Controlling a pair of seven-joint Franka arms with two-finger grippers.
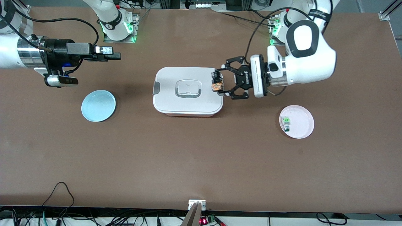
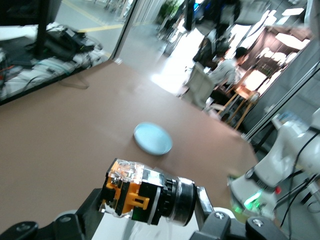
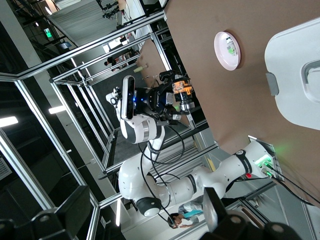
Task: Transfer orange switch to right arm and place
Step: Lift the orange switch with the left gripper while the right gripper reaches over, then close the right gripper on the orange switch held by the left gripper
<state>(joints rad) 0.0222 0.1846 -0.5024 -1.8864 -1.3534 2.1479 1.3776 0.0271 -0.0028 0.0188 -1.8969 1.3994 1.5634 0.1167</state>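
Over the white lidded box, the left gripper is clamping the orange switch sideways, presenting it for handover, while the right gripper is waiting wide open above the blue dish.

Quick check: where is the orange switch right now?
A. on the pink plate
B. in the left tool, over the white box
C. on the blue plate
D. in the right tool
B: the left tool is shut on the orange switch above the edge of the white box.
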